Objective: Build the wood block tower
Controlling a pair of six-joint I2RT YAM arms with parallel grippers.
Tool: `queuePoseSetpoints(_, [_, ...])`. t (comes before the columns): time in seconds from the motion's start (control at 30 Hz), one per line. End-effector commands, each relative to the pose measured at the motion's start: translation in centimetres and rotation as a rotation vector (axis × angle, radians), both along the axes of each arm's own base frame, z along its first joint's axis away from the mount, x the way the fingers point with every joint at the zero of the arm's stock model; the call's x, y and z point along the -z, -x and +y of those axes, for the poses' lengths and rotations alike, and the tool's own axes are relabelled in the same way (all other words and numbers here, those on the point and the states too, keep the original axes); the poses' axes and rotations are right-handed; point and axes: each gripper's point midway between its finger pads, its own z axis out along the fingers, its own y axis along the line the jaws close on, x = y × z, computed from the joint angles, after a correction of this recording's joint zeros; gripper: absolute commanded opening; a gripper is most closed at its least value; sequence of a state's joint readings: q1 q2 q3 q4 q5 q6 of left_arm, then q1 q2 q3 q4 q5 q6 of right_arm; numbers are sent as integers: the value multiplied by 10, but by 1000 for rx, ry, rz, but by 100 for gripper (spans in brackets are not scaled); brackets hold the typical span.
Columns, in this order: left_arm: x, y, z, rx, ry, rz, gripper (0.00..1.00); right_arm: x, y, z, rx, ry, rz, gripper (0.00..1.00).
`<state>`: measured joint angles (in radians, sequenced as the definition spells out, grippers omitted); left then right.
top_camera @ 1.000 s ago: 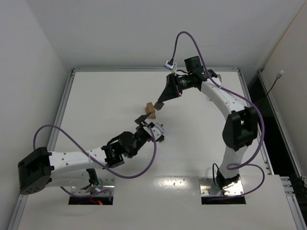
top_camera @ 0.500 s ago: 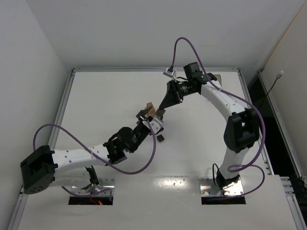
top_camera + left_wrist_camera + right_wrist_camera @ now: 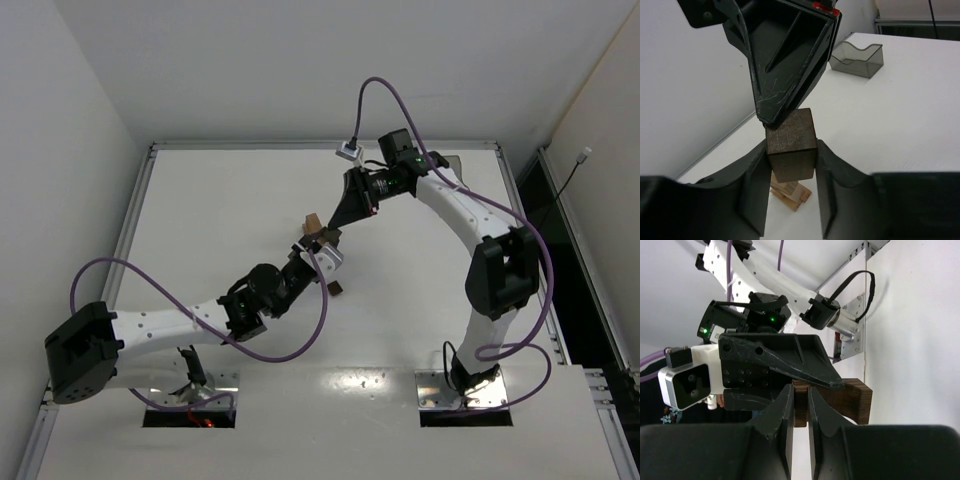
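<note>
The wood block tower [image 3: 312, 222] is a short stack of light tan blocks at the table's middle. Its tan blocks [image 3: 790, 192] show below my left gripper. My left gripper [image 3: 318, 244] is shut on a dark brown arch piece [image 3: 790, 135] and holds it high above the table. My right gripper [image 3: 333, 228] meets it from the far side. In the right wrist view my right gripper [image 3: 800, 390] is shut on a thin end of the same dark piece [image 3: 852, 400], with a left finger [image 3: 785, 357] lying across it.
A small dark block [image 3: 338, 290] lies on the table just near-right of the tower. A clear grey plastic bin [image 3: 856, 52] stands at the far right, behind the right arm. Raised rails edge the table.
My left gripper has reached further out and up to the tower, meeting the right gripper. The small dark block on the table stayed in place. The right gripper barely moved.
</note>
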<state>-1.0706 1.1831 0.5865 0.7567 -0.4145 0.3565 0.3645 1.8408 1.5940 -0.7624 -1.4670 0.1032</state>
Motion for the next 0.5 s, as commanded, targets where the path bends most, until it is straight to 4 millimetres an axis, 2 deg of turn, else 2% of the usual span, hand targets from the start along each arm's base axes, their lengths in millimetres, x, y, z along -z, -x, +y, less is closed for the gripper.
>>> queuePoseSetpoints(0.0, [-34,-4,-3,6,107,-42,27,-37,14,-2,-80,-130,-47,0])
queuePoseSetpoints(0.03, [-34,-4,-3,6,107,-42,17,-37,14,-2,-80,-130,-47,0])
queuePoseSetpoints(0.13, [-38,-5,-2,-3,115,-45,0,-40,16,-2,-81,-133,-56,0])
queuePoseSetpoints(0.23, [-33,-9,2,-22,100,-35,0,-35,16,-3,-80,-120,-20,0])
queuePoseSetpoints(0.27, [-38,-10,2,-31,111,-38,0,-36,17,-3,-82,-114,-7,1])
queuePoseSetpoints(0.3, [-39,-9,4,-33,101,-44,0,-32,14,-2,-84,-103,15,6])
queuePoseSetpoints(0.33, [-37,-10,4,-33,92,-39,0,-31,13,-2,-85,-100,21,24])
queuePoseSetpoints(0.43, [-33,-10,12,-63,75,6,0,-40,8,-8,-66,-121,-46,41])
queuePoseSetpoints(0.47, [-34,-11,16,-80,75,20,0,-42,4,-12,-43,-115,-59,43])
